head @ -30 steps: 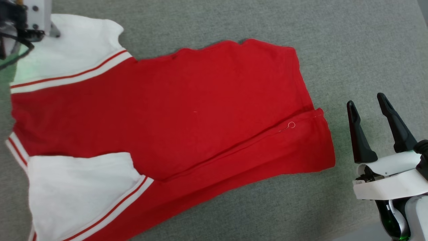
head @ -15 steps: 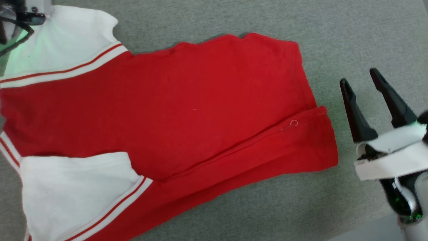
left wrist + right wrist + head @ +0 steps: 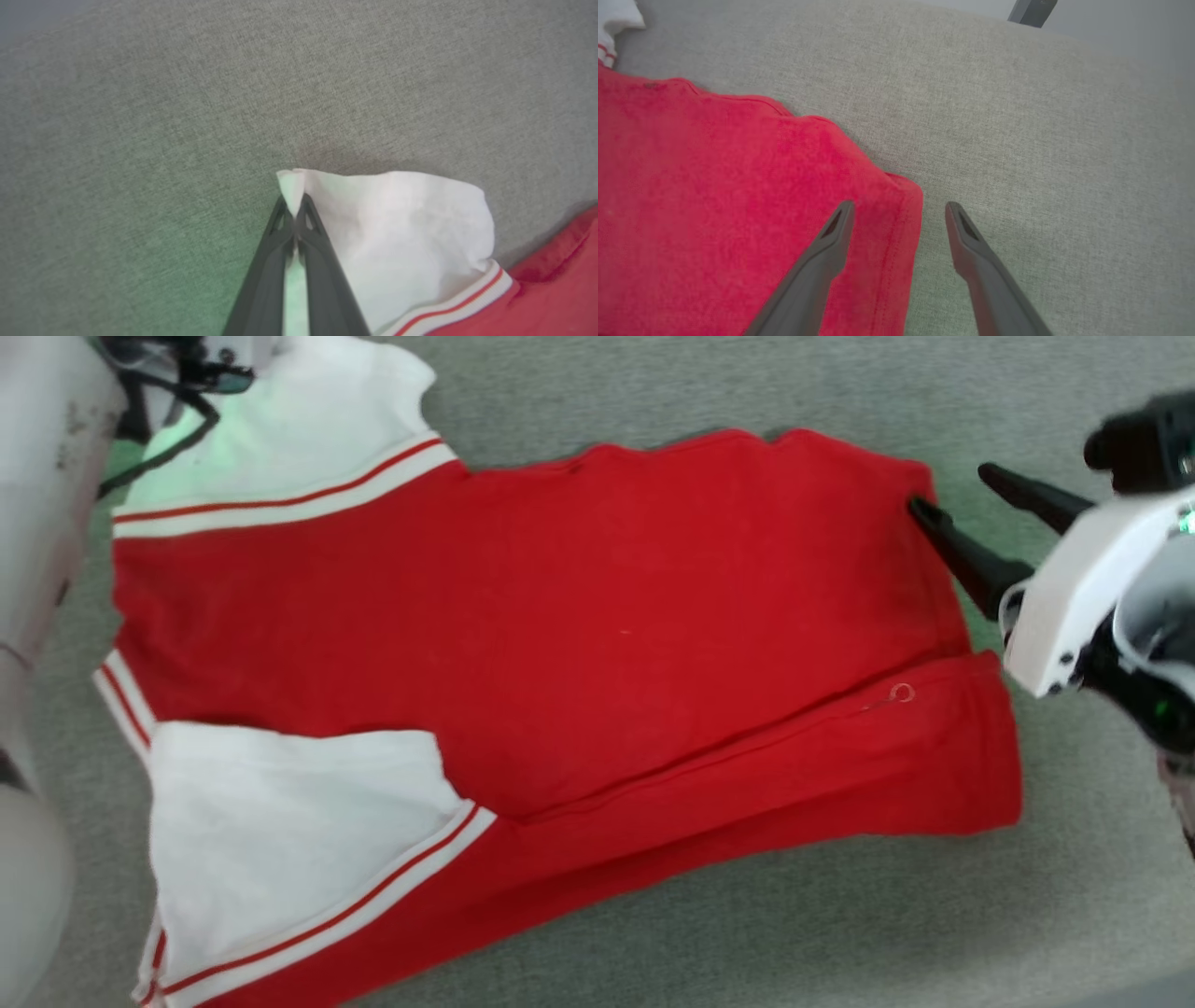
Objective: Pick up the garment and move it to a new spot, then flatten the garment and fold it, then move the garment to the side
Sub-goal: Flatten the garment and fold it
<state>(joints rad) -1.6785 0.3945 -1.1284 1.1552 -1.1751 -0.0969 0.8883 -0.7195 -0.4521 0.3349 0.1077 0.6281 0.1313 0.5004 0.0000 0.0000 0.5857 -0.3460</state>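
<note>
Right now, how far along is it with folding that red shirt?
Done: the garment lies spread flat on the grey surface, one long edge folded over. In hand: the left gripper is shut on a white sleeve tip, the right gripper open astride the hem corner. Left: the rest of the folds, then moving it aside.

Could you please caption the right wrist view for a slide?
Open right gripper poised over a corner of the garment on the grey fabric surface.
</note>
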